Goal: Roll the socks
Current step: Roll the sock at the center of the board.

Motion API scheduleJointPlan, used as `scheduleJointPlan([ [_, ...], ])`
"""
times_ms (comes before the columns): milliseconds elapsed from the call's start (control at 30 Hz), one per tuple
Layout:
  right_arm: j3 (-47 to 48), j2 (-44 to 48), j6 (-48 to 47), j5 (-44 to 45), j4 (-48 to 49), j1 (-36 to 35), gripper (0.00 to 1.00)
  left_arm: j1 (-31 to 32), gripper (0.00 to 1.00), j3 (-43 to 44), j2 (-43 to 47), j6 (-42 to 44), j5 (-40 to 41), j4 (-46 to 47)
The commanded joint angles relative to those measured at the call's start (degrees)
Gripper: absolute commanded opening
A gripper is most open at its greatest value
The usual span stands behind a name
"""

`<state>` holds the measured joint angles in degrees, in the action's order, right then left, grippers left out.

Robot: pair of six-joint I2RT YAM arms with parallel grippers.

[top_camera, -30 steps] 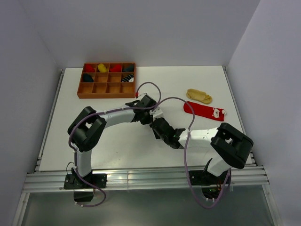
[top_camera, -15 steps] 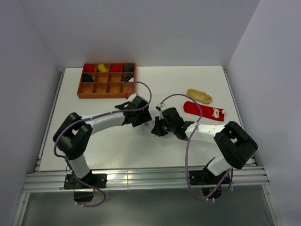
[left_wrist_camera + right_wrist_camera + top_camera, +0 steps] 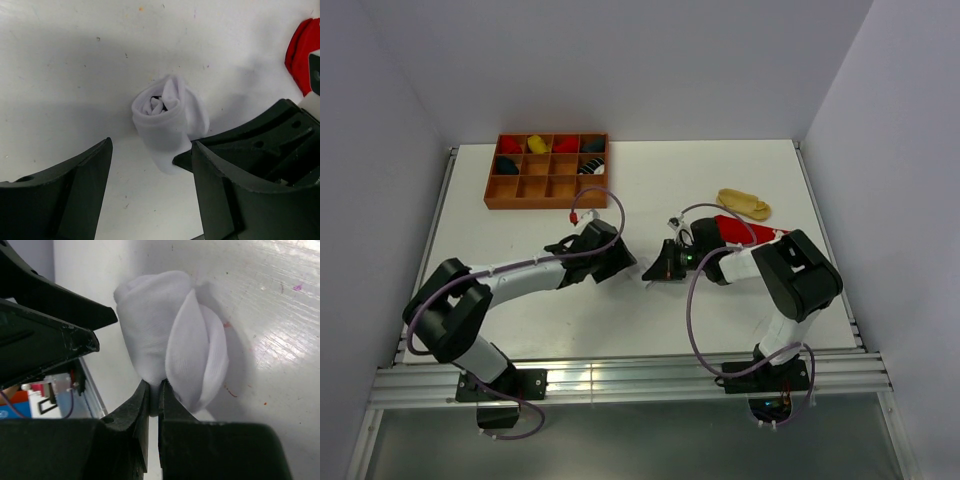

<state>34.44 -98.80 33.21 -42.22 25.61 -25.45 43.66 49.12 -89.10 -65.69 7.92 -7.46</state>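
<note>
Toward eleven o'clock on the table (image 3: pixel 620 320) sits the wooden tray (image 3: pixel 546 203), split into compartments; its far row holds, from the nine o'clock side across, a red, a yellow, a red and a dark bundle, one per compartment; the middle row holds a dark bundle in its nine o'clock end cell and a black-and-white striped one in its three o'clock end cell. Near the table's middle lies the white sock (image 3: pixel 167 127), rolled into a stubby cylinder; in the left wrist view its long axis runs roughly twelve to six, the coiled end at twelve. The left gripper (image 3: pixel 150 150) stands wide, one jaw either side of the roll; the right gripper (image 3: pixel 154 390) is pinched narrow on a fold of that roll. Toward two o'clock the tan sock (image 3: pixel 743 204) lies flat, long axis ten to four; just nearer lies the red sock (image 3: pixel 738 228), same heading, partly under the right arm.
</note>
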Motion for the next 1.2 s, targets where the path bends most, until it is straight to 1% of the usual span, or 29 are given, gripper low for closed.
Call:
scheduleJointPlan([
  [0,-2.7,-4.11,2.29,-1.03,-2.49,0.93,0.0,0.37,0.69,0.18,-1.25,-1.37,-2.03,5.35],
  [333,-2.18,-7.8,2.73,2.14,-7.94,3.22,0.0,0.29,0.66,2.03,-6.08,-1.28,-2.12,5.8],
  [533,-1.92,-7.9,2.3,2.4,-8.55,3.74,0.0,0.37,0.59,4.05,-9.94,-1.19,-2.12,4.57],
  [633,-1.65,-6.14,0.81,3.72,-9.96,3.66,0.0,0.37,0.52,5.28,-12.31,-0.93,-2.65,3.6],
  [667,-1.57,-5.53,0.28,3.89,-10.22,3.66,0.02,0.29,0.44,5.8,-12.76,-0.84,-2.74,2.73],
  [733,-1.74,-2.98,-0.69,5.03,-10.4,3.57,0.04,0.46,0.38,6.25,-13.64,-0.67,-2.39,1.93],
  [767,-1.65,-2.1,-1.04,5.65,-11.1,3.39,0.08,0.55,0.32,6.42,-13.91,-0.58,-2.13,0.88],
  [833,-1.56,0.97,-2.01,7.92,-11.89,3.04,0.12,0.81,0.24,7.39,-14.69,0.03,-1.51,-0.62],
  [867,-1.48,2.2,-2.36,8.72,-12.5,2.17,0.19,0.9,0.19,8.0,-14.87,0.21,-1.51,-2.1],
  [900,-1.56,5.08,-3.32,9.86,-12.86,1.64,0.22,0.9,0.17,8.27,-15.14,0.73,-1.33,-2.64],
  [933,-1.56,6.77,-3.85,13.53,-13.91,0.07,0.3,1.08,0.16,8.53,-15.4,0.83,-1.07,-3.17],
  [967,-1.56,10.18,-5.25,15.22,-14.44,-0.9,0.33,1.25,0.16,8.97,-15.49,1.18,-0.89,-4.39],
  [1000,-1.56,12.04,-6.05,17.67,-14.88,-1.96,0.36,1.34,0.15,9.15,-15.49,1.35,-0.63,-4.84],
  [1033,-1.56,14.06,-6.92,24.05,-16.27,-3.36,0.39,1.43,0.15,9.41,-15.4,1.53,-0.37,-5.45],
  [1067,-1.56,17.82,-8.93,28.46,-16.9,-6.51,0.41,1.52,0.15,10.11,-15.49,1.97,-0.1,-5.89],
  [1100,-1.74,19.6,-10.0,31.99,-17.25,-8.37,0.43,1.6,0.15,10.46,-15.49,2.32,0.07,-7.2],
  [1133,-2.18,21.18,-11.4,38.37,-17.43,-10.3,0.45,1.69,0.15,11.34,-15.49,2.58,0.6,-7.82],
  [1167,-2.53,23.72,-11.94,40.35,-17.08,-13.28,0.46,1.61,0.15,11.78,-15.49,3.11,0.69,-8.87],
])
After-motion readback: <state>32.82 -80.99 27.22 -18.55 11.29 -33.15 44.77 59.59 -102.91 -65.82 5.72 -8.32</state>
